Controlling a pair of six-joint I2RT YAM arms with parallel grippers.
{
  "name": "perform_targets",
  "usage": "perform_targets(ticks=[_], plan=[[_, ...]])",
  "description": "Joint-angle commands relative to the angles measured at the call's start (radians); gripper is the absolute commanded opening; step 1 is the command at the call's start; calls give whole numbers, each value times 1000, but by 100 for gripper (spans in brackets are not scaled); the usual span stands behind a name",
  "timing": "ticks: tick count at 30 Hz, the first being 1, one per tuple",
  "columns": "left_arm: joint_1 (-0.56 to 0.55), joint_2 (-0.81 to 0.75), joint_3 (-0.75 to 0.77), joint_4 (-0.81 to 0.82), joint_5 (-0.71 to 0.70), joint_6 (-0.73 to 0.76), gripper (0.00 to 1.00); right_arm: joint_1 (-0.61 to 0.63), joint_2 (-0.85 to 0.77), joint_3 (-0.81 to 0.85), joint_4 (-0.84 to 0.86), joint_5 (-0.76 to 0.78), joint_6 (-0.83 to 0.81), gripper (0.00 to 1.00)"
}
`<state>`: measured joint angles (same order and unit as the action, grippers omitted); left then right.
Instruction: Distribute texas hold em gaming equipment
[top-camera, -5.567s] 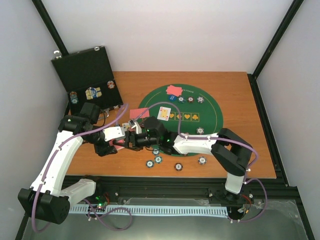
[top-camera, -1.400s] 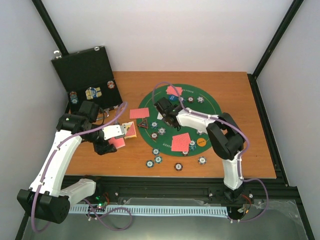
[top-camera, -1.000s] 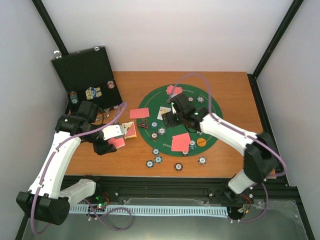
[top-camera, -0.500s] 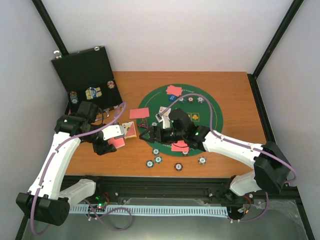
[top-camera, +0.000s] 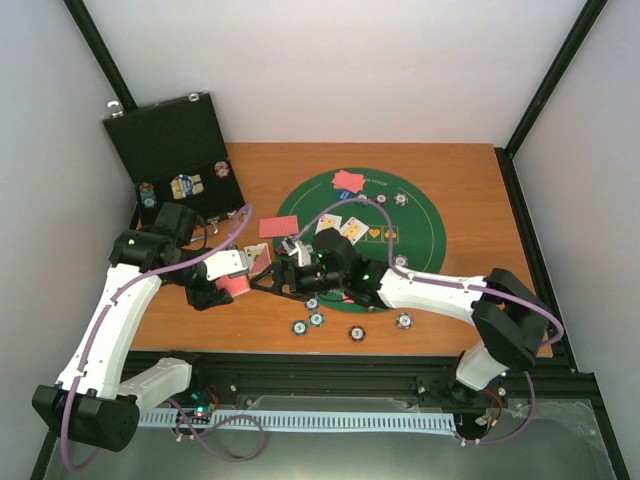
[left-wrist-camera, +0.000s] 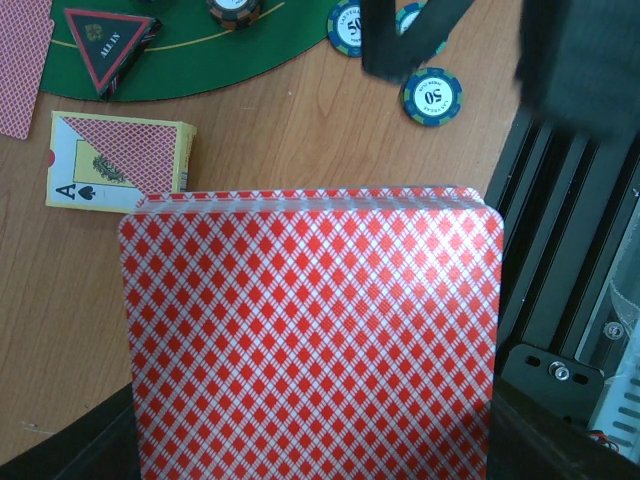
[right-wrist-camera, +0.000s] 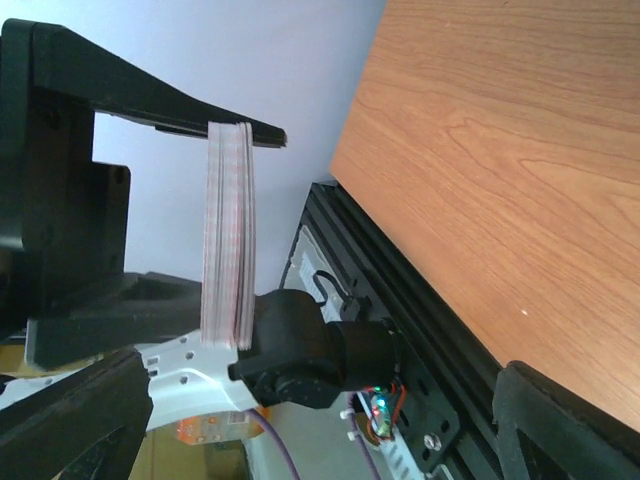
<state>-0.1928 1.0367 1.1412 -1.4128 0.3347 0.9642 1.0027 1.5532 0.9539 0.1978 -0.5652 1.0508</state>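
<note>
L gripper (top-camera: 230, 284) clamps a thick deck of red-backed playing cards (left-wrist-camera: 310, 330). R gripper (top-camera: 262, 283), jaws wide apart & empty, sits just right of the deck.

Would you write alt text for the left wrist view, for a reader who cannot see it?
A deck of red diamond-backed playing cards, gripped by the left tool, fills the lower frame. Beyond, an ace-of-spades card box and a blue-green poker chip lie on the wooden table, and a black red-edged triangle marker on the green felt mat.
</note>
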Motion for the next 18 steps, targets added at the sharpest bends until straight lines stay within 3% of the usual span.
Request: perform_targets(ticks=[1, 7, 18], plan=[[-4, -10, 14, 8, 9, -10, 27, 40, 70, 85, 96, -20, 44, 92], [-4, -9, 12, 3, 10, -6, 27, 72, 153, 109, 217, -29, 110, 92], [-5, -21, 11, -8, 11, 1, 27, 83, 281, 200, 295, -52, 168, 90]])
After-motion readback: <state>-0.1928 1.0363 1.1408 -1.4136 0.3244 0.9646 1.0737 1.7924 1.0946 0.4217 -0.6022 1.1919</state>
